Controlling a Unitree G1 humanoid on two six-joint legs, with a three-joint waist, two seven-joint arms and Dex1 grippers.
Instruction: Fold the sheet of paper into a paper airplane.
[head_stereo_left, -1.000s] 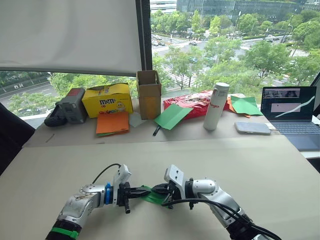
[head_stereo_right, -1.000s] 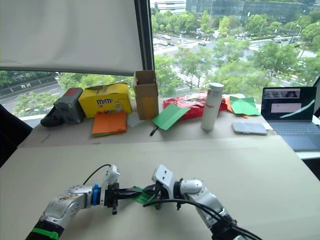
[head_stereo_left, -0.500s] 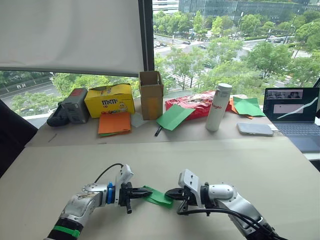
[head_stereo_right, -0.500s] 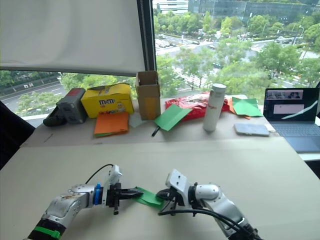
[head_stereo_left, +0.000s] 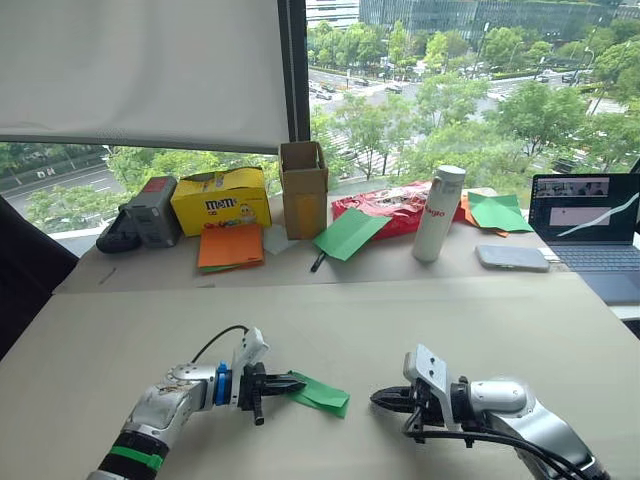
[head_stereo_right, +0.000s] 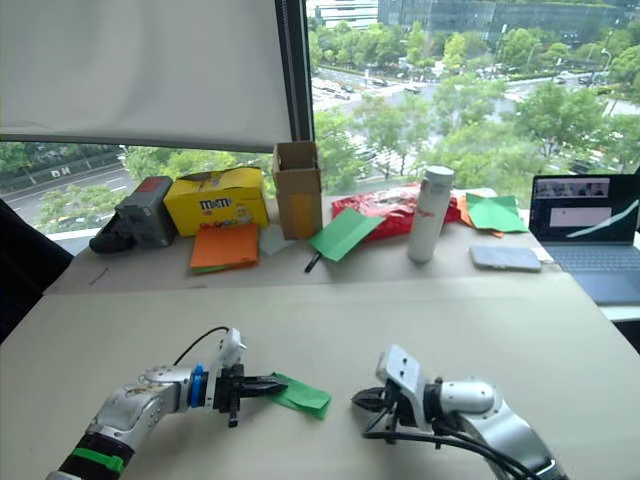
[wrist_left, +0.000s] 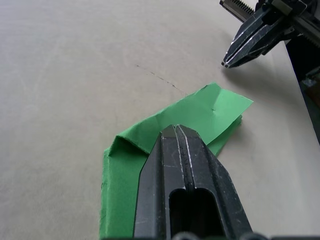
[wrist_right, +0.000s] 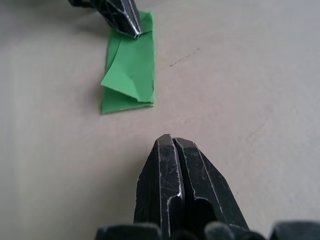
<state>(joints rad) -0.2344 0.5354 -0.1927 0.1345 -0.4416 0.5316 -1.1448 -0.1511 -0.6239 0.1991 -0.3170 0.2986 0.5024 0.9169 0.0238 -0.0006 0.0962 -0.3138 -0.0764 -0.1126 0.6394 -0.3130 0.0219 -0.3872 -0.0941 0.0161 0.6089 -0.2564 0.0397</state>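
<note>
The green sheet of paper (head_stereo_left: 322, 395) lies on the table, folded into a short, narrow, layered strip with a loose flap on top (wrist_right: 131, 70). My left gripper (head_stereo_left: 297, 383) is shut on the strip's left end, its fingers (wrist_left: 176, 145) lying over the paper (wrist_left: 210, 107). To the right of the paper, about a hand's width from it, my right gripper (head_stereo_left: 377, 400) sits low over the table, shut with nothing in it. Its closed tips (wrist_right: 171, 138) point toward the paper.
Along the table's (head_stereo_left: 450, 320) back edge stand orange sheets (head_stereo_left: 228, 246), a yellow box (head_stereo_left: 218, 198), a cardboard box (head_stereo_left: 303, 187), another green sheet (head_stereo_left: 347, 233), a red bag (head_stereo_left: 385, 205), a white bottle (head_stereo_left: 434, 213), a flat grey case (head_stereo_left: 510, 257) and a laptop (head_stereo_left: 590, 220).
My right gripper has come off the green paper and drawn back to the right, shut and empty. The left gripper has stayed on the paper's left end.
</note>
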